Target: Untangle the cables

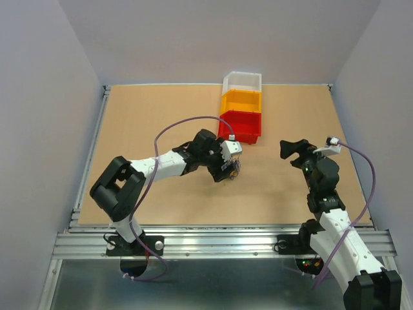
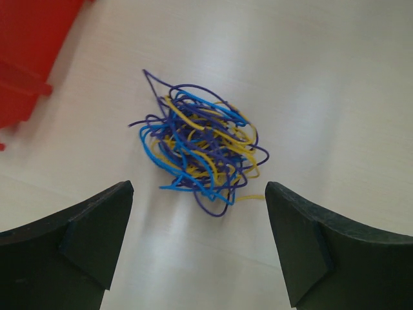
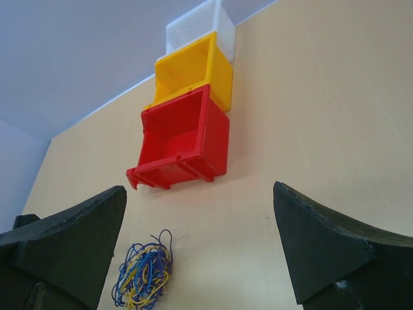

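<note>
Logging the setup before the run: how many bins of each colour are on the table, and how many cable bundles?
red bin: 1
yellow bin: 1
white bin: 1
tangle of cables: 1 (purple, blue and yellow strands, too knotted to count singly)
Total: 4

A light brown table (image 1: pixel 161 110) fills the middle of the frame. Plain grey walls (image 1: pixel 213 39) stand at the top, left and right. A silver metal rail (image 1: pixel 219 242) runs along the table's bottom edge. The light is soft and even.
</note>
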`<state>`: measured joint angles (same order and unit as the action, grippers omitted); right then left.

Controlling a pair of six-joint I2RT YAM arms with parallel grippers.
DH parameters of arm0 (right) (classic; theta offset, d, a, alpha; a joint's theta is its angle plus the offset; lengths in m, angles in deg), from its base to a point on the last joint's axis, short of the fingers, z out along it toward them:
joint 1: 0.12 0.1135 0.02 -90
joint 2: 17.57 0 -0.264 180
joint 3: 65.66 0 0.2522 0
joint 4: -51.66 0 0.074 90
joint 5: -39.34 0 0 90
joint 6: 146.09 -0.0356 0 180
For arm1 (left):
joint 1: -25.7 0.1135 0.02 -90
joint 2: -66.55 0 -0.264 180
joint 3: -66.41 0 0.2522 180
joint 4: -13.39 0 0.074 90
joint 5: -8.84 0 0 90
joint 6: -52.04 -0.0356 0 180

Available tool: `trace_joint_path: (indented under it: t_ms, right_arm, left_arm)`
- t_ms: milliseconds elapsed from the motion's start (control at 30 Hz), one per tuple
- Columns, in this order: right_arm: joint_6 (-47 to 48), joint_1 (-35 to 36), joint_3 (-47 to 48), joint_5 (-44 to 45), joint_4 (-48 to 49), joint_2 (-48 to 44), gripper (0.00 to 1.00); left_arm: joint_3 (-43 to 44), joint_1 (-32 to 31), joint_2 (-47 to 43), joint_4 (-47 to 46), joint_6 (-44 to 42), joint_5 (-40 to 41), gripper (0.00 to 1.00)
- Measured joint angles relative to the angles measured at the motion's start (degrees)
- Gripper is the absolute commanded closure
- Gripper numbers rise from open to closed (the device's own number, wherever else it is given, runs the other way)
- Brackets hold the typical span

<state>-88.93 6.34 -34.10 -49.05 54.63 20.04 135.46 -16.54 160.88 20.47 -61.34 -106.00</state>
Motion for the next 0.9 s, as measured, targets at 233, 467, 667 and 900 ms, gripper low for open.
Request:
trace_joint_path:
  t_ms: [233, 467, 667, 900]
  right_arm:
    - [-0.02, 0.0, -0.02, -0.11, 0.28, -0.63, 0.0]
    - [0.94, 0.0, -2.34, -6.69, 3.28, 1.66, 0.1]
    - [1.53, 1.18, -2.89, -18.1, 11.47, 14.58, 0.16]
    - [3.5, 11.21, -2.84, -24.13, 20.83, 30.1, 0.19]
  left_arm:
    - [4.66, -2.05, 5.31, 2.69, -0.68, 0.66, 0.49]
    - [8.09, -1.99, 10.08, 5.62, -2.49, 1.29, 1.0]
    - [4.52, -0.46, 3.41, 7.41, -5.81, -2.54, 1.0]
    - [3.91, 2.75, 0.28, 8.22, -7.3, -6.51, 1.0]
